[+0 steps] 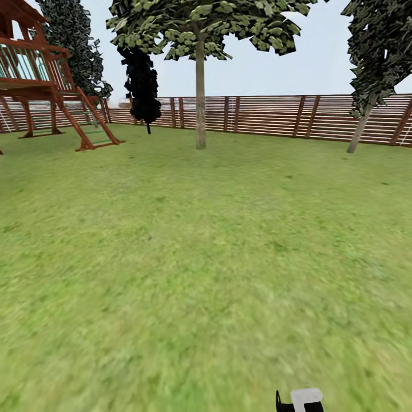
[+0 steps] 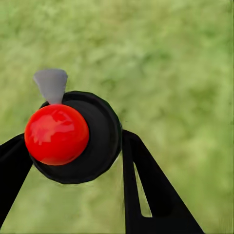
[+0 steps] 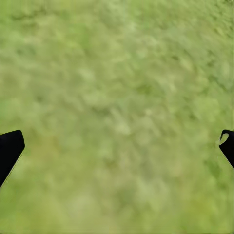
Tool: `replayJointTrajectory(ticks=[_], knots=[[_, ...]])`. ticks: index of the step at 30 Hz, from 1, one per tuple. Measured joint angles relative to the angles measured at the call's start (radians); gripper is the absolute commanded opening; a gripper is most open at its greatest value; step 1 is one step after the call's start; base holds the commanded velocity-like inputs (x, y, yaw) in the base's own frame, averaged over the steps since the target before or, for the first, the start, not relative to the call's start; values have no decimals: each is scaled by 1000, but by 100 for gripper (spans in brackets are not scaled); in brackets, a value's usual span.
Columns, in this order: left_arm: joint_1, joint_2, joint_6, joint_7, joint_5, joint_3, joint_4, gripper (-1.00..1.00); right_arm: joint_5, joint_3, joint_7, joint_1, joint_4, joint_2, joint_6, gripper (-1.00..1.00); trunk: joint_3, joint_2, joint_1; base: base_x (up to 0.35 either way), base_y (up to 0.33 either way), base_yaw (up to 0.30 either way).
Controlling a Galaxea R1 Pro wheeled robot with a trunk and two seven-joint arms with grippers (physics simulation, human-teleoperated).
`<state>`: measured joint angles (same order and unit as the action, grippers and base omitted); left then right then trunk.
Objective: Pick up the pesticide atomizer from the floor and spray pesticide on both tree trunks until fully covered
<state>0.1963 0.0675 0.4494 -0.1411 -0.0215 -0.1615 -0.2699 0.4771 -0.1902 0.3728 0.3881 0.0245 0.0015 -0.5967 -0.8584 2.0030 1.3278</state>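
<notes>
- A wide lawn of blurry green grass (image 1: 189, 269) is seen from the head view, ringed at the far side by a brown horizontal-slat wooden fence (image 1: 269, 117).
- A tree with a straight beige-grey trunk (image 1: 200, 97) and a broad crown of green leaves (image 1: 206, 26) is seen standing upright on the grass, in front of the fence.
- A black-foliaged narrow tree (image 1: 141, 86) is seen just beside it toward the left, and a leaning thin-trunked tree (image 1: 372, 63) stands at the right, near the fence.
- A reddish-brown wooden play tower with slanted legs (image 1: 46, 80) is placed at the far left.
- In the left wrist view, the pesticide atomizer, a round black body with a glossy red ball and a small grey nozzle (image 2: 73, 134), is held above the grass; it is pinched by the black-fingered left claw (image 2: 73, 161), one finger touching each side.
- In the right wrist view, the right claw (image 3: 117, 148) is seen spread wide, with its dark fingertips (image 3: 9, 148) at opposite edges and only grass between them.
- A small white-and-black robot part (image 1: 301, 400) is seen at the lower edge of the head view; what it is cannot be told.
</notes>
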Motion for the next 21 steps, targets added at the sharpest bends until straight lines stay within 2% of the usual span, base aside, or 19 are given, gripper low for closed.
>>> replayJointTrajectory(ticks=[21], knots=[[0,0,0,0,0,0,0,-100,0,0,0,0,0,0,0,100,0,0,0,344,0,0]])
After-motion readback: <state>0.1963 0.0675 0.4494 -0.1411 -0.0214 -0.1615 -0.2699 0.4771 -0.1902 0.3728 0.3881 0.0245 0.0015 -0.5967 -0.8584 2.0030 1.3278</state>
